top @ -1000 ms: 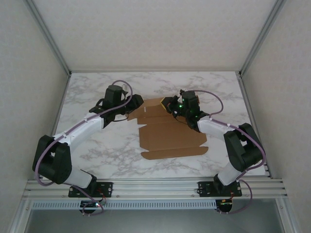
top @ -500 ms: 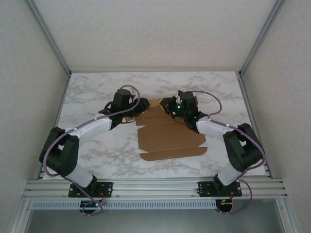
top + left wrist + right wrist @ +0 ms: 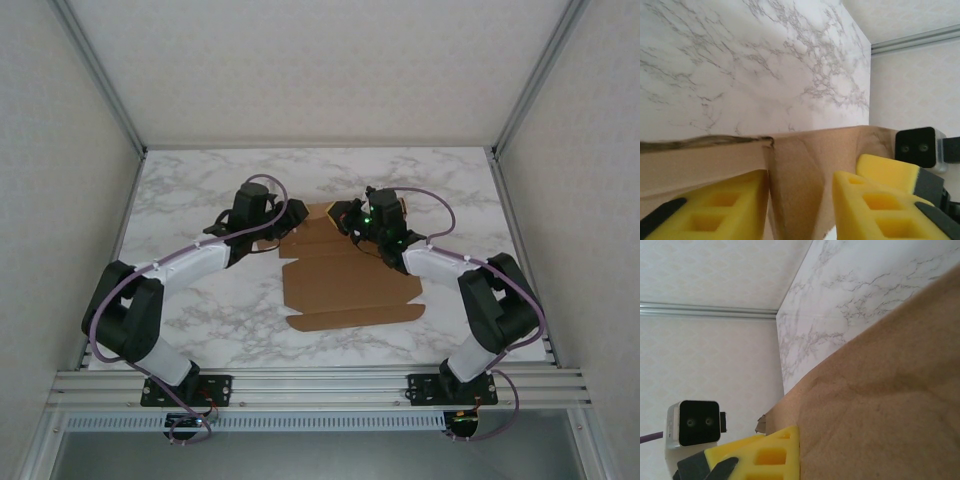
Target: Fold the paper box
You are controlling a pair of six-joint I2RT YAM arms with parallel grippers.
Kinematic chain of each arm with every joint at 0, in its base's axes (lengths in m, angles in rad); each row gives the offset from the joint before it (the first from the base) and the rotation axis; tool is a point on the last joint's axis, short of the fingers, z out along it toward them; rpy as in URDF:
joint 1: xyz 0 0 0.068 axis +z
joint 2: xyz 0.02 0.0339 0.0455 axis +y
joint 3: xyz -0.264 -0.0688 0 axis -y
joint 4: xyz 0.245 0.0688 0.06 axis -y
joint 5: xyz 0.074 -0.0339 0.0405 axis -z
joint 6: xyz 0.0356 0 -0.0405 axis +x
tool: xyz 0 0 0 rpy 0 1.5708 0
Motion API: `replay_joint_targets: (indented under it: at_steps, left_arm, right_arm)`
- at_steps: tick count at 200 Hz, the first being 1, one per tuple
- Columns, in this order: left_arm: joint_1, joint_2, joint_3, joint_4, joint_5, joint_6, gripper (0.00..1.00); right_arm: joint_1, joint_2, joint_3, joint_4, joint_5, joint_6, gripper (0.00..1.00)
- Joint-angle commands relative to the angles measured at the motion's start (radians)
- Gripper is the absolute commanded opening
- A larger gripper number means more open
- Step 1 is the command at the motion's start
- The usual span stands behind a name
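marble-patterned table [image 3: 200,300] inside a plain white enclosure, and the paper box [image 3: 350,285] lies mostly flat at mid-table, its far flaps lifted between the two arms. the right gripper [image 3: 350,218] is pinched tight on the far right flap. the left gripper [image 3: 288,216] stands half apart with the far left flap in its gap, not clamping. i'd reckon the card is light and thin, stiff across panels but quick to buckle, so take it by the flaps, close to a crease.
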Motion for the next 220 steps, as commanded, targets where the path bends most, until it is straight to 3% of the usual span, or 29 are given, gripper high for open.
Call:
replay_joint_targets:
  at_steps: [1,63,80,118,220]
  left_arm:
    - [0.023,-0.071,-0.032,-0.030,-0.065,0.053,0.42]
    - [0.004,-0.249,-0.203,-0.010,-0.196,0.133,0.40]
    - [-0.016,-0.208,-0.219,-0.057,-0.254,0.147,0.37]
    - [-0.027,-0.124,-0.289,-0.008,-0.245,0.116,0.36]
    - [-0.028,0.050,-0.274,0.093,-0.246,0.160,0.50]
  right_arm:
    - [0.007,-0.040,-0.016,-0.100,0.048,-0.023,0.05]
    - [0.007,-0.070,-0.022,-0.117,0.084,-0.026,0.05]
    - [0.007,-0.068,-0.026,-0.110,0.084,-0.020,0.05]
    - [-0.004,-0.063,-0.041,-0.076,0.056,0.031,0.05]
    - [-0.026,-0.058,-0.057,0.022,-0.016,0.127,0.05]
